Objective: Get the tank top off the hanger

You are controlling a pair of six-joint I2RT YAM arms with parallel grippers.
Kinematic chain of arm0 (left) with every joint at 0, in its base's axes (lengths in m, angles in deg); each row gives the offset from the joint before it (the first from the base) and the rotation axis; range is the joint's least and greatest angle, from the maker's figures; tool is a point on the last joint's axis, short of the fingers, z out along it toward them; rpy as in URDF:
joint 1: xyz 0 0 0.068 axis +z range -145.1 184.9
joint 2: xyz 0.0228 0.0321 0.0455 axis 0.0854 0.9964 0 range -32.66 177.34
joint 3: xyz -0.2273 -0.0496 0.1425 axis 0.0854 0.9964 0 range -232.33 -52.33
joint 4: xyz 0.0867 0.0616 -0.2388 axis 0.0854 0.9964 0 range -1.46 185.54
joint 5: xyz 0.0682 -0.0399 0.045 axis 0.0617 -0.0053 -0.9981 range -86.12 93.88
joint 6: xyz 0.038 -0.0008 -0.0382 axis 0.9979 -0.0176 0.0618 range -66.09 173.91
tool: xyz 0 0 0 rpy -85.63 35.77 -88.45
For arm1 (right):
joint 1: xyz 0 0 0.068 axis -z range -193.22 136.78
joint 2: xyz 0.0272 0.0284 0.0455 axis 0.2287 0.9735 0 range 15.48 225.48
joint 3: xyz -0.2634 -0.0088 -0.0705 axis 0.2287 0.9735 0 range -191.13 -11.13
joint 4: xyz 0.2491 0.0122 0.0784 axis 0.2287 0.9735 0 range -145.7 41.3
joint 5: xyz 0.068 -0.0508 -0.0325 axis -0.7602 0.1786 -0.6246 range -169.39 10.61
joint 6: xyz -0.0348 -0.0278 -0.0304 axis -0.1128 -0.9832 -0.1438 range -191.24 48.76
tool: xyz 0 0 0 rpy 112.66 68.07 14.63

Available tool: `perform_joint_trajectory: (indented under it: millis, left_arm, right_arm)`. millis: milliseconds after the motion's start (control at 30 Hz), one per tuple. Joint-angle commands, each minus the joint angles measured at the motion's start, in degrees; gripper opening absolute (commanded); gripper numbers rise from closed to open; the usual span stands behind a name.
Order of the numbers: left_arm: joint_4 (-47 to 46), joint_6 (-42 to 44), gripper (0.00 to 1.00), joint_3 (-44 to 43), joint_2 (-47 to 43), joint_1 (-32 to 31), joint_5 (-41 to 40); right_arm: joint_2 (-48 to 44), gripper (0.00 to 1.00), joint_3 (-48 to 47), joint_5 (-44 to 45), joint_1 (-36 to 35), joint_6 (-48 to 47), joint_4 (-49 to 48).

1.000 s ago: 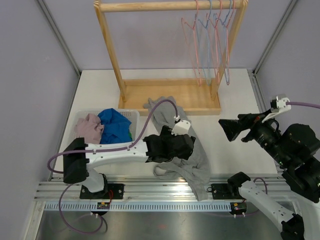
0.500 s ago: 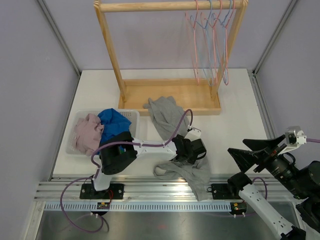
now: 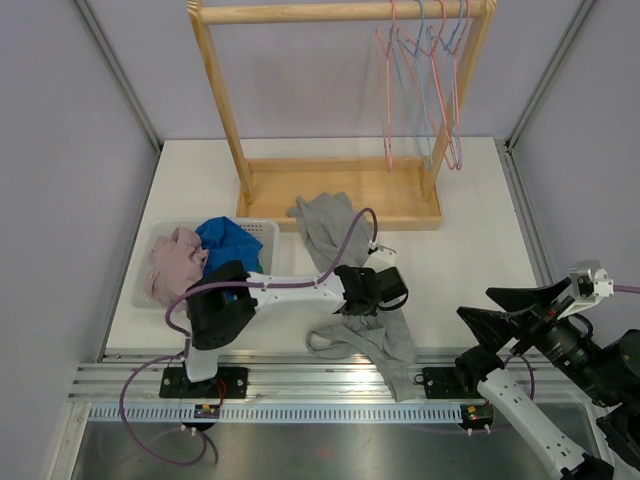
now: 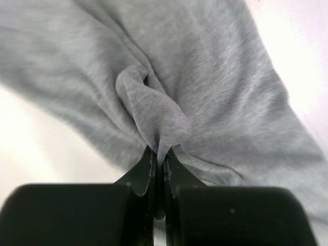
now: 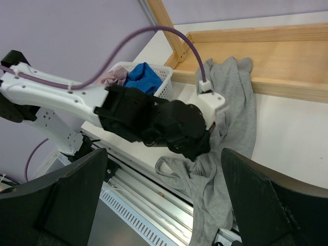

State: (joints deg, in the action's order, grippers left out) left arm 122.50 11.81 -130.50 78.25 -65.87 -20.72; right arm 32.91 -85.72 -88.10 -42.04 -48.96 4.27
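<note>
Tank top: I see the grey tank top point(image 3: 328, 222) lying flat on the table point(image 3: 195, 185), running from the foot of the wooden rack point(image 3: 224, 105) down to the near edge, where its hem hangs over the metal rail point(image 3: 300, 372).
Left gripper: the left gripper point(image 4: 160, 155) is clamped on a pinched-up ridge of the grey cloth near the garment's middle. I judge that the pinch is there to lift or drag the fabric.
Right gripper: the right gripper point(image 3: 480, 303) hangs spread wide and holding nothing, well off to the right of the cloth, out of the left arm's way.
Hanger: the hangers point(image 3: 432, 85) all dangle bare at the rack's right end. I can't make out one inside the folds, though bunched cloth could hide a thin wire.
Around: a white basket point(image 3: 264, 230) with pink and blue clothes sits just left of the tank top.
In the way: the left arm's own cable loops over the garment.
</note>
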Motion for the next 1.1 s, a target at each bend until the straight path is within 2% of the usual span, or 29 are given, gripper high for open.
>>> perform_joint_trajectory:
  millis: [0, 167, 367, 467, 500, 733, 933, 1067]
  left_arm:
    - [5.8, -0.1, 0.0, -1.9, -11.2, 0.3, -7.5]
    - [16.7, 1.6, 0.0, -9.5, -19.8, 0.3, -16.1]
    - [29.2, 4.1, 0.0, -21.5, -24.9, 0.3, -24.9]
    - [34.1, 6.3, 0.0, -29.6, -25.8, 0.7, -28.3]
    - [36.5, 7.6, 0.0, -34.8, -25.9, 1.5, -29.0]
    - [42.5, 16.7, 0.0, -54.7, -25.4, 4.4, -33.8]
    - [39.7, 21.4, 0.0, -53.1, -31.6, 8.7, -39.7]
    - [37.5, 21.7, 0.0, -44.6, -37.5, 14.5, -38.5]
  right_arm:
    - [-0.9, 0.99, -0.8, -0.6, -0.3, -1.0, 0.6]
    - [-1.4, 1.0, -0.4, -0.3, -0.2, -0.8, 0.4]
    - [-1.4, 1.0, -1.3, 0.1, -0.2, -0.6, 0.8]
    - [-0.9, 1.0, -2.1, 0.4, -0.2, -0.6, 0.9]
    - [-0.8, 0.99, -2.1, 0.4, -0.2, -0.6, 0.7]
    - [-0.4, 0.99, -1.2, 0.5, -0.3, -0.5, -0.5]
    - [0.1, 0.99, 0.4, 0.4, -0.3, -0.5, -1.9]
    - [0.3, 0.99, 1.7, -0.3, -0.2, 0.0, -2.8]
